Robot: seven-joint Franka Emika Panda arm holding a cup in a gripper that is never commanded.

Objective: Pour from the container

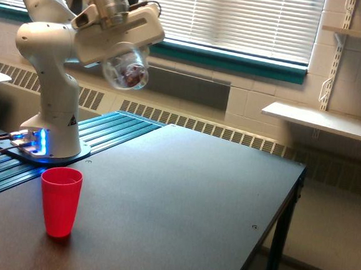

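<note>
The container (127,69), a clear rounded jar with small dark reddish pieces inside, hangs high above the black table (182,191), tilted, with my gripper (123,50) shut on it. The fingers themselves are mostly hidden behind the white hand and the jar. A red plastic cup (60,200) stands upright near the table's front edge at the exterior view's left. The jar is above the cup and somewhat to its right, well apart from it.
The arm's white base (51,125) stands on a blue ribbed mount (105,135) at the left, with blue lights glowing low down. Window blinds, a green sill and a radiator run behind. A white wall shelf (322,121) is at the right, beyond the table's edge.
</note>
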